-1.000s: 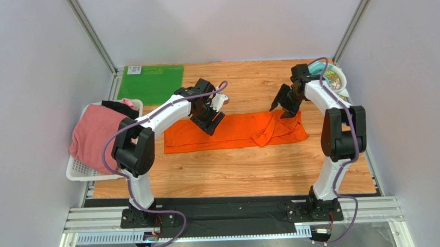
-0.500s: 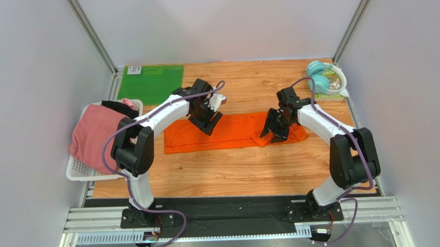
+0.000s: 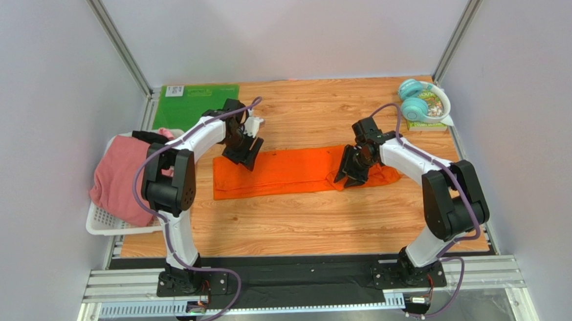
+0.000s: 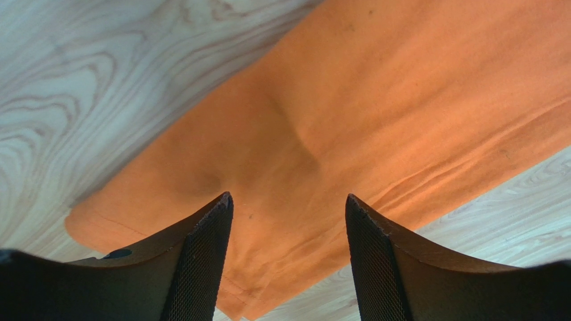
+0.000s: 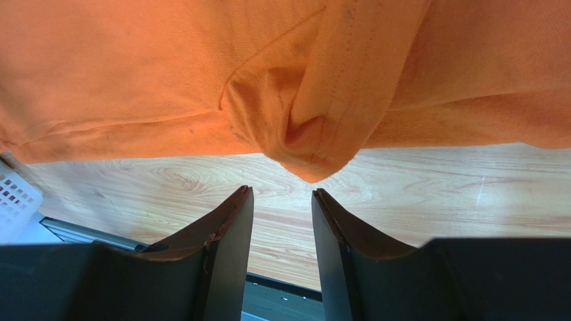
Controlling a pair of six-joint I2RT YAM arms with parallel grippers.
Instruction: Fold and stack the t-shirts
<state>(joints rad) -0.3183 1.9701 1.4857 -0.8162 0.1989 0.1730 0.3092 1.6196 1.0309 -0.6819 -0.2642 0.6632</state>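
on my wood desk (image 3: 307, 218) the orange t-shirt (image 3: 289, 171) lies as 1 long strip across the middle. the white basket (image 3: 101, 218) at the left holds the pink t-shirt (image 3: 120, 173) and the black t-shirt (image 3: 152, 138). my left pincer (image 4: 288, 200) hangs spread over the strip's left end. my right pincer (image 5: 281, 190), narrowly parted and pinching nothing, sits at a bunched fold.

— Far left corner?
— Flat green mat (image 3: 194, 106) on the wooden table (image 3: 307, 218), white label at one corner.
— Far right?
— Teal headphones (image 3: 413, 108), lying on a colourful book.
— Left side?
— White perforated basket (image 3: 101, 220), just beside the table's edge.
— Near edge?
— Black strip (image 3: 309, 266), then metal rails (image 3: 310, 284).
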